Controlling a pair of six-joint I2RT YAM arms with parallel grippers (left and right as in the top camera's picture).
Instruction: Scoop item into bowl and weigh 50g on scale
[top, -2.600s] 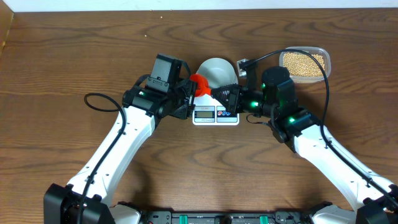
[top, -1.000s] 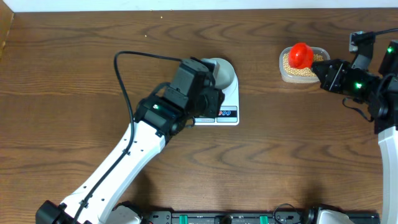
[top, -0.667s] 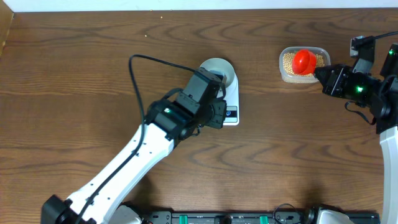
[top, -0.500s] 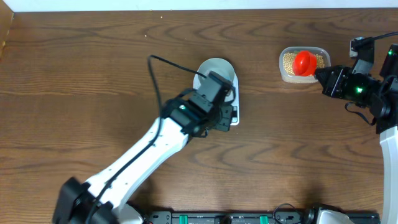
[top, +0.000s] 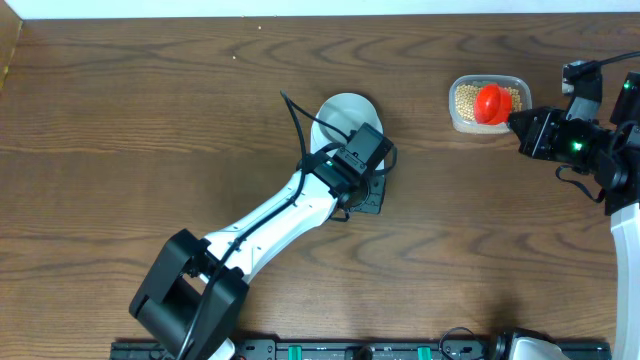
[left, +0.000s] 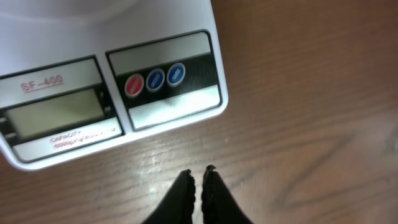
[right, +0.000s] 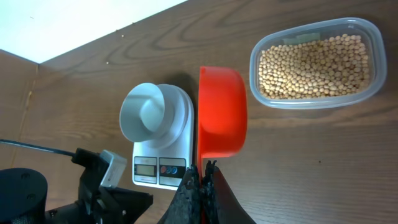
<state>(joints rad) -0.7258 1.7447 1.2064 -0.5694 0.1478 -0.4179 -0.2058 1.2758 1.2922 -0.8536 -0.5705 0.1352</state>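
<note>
Overhead: one desk (top: 120, 100), two arms. Your left gripper (top: 368, 198) sits near the desk's middle, pointing down. One bowl (top: 335, 110) is just beyond it, toward the far edge. One tub (top: 487, 125) lies near the far right corner, with the beans (top: 464, 98) in it. One red scoop (top: 490, 100) is above the tub, held at its handle by your right gripper (top: 514, 120).

Left wrist: one scale (left: 112, 43), front edge facing you. One screen (left: 56, 117); three round buttons (left: 155, 79), one red, two blue. The left fingertips (left: 185, 186) are pressed together with nothing between them, over bare desk just in front of the scale.

Right wrist: your right gripper pinches the scoop's handle, and the scoop hangs on edge. The beans fill the tub by the desk's far edge. The bowl stands on the scale, well apart from the tub, with the scoop between them in this view.
</note>
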